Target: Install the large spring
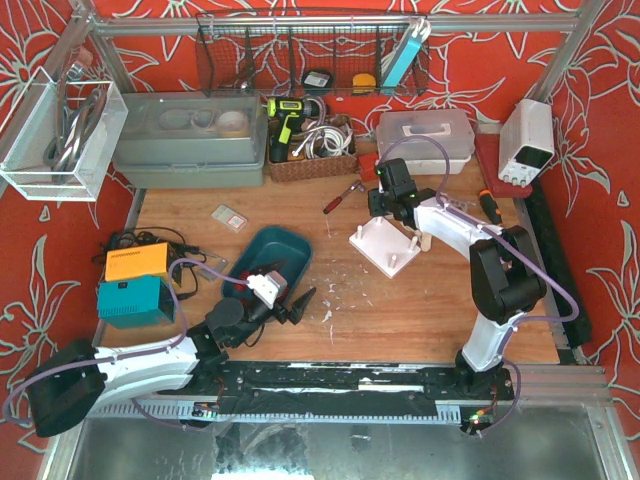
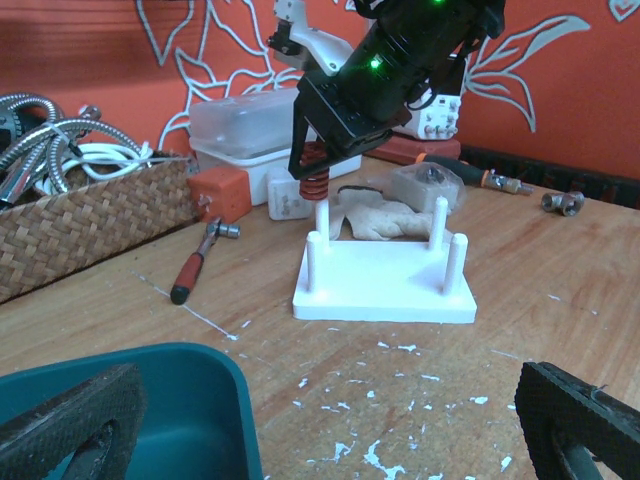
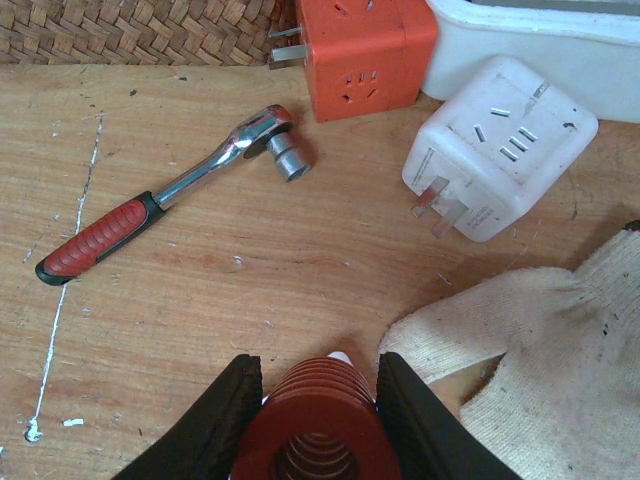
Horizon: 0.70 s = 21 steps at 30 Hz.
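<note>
My right tool (image 3: pixel 318 395) grips the red spring (image 3: pixel 312 430) above a white base (image 2: pixel 385 285) peg (image 2: pixel 321 215); my left tool (image 1: pixel 292 300) gapes wide, lower left.

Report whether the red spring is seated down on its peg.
Not seated: the right gripper holds the spring upright at the peg top, shaft bare below.

Bright, even light from overhead; shadows on the worktop (image 1: pixel 420 310) fall short and soft; the steel sheet (image 1: pixel 300 450) at the near edge gives a dull glare; in the left wrist view the white peg plate (image 2: pixel 385 285) nearly washes out; right wrist view crisp on the ratchet (image 3: pixel 160 205), softer on the red spring (image 3: pixel 315 420) close to the lens.
</note>
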Tool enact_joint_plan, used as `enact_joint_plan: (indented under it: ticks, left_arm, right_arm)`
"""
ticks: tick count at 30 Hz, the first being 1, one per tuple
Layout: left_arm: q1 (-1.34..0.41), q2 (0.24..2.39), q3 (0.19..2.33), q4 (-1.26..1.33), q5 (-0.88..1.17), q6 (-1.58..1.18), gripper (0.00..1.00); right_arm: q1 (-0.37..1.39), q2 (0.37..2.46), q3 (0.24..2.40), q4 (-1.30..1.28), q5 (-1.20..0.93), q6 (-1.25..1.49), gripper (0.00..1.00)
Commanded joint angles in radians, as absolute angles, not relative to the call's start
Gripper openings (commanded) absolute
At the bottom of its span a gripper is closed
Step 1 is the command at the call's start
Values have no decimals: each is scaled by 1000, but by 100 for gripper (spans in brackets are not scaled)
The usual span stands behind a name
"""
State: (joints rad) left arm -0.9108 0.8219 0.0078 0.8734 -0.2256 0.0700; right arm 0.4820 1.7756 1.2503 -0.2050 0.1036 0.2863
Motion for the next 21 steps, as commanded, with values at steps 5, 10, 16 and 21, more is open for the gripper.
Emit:
enact_joint_plan:
  ticks: [5, 10, 16, 21]
  left_arm:
    - [-914, 820, 30, 887, -233, 74, 100]
    - [-914, 820, 30, 887, -233, 74, 100]
    - [-914, 821, 31, 886, -232, 74, 100]
    - [-914, 819, 31, 885, -233, 74, 100]
  right_arm:
    - [476, 1748, 1260, -252, 118, 288, 0]
    - [476, 1740, 1250, -255, 116, 288, 0]
    - [475, 1759, 1249, -255, 108, 295, 1]
    - [474, 1772, 1256, -270, 98, 300, 1]
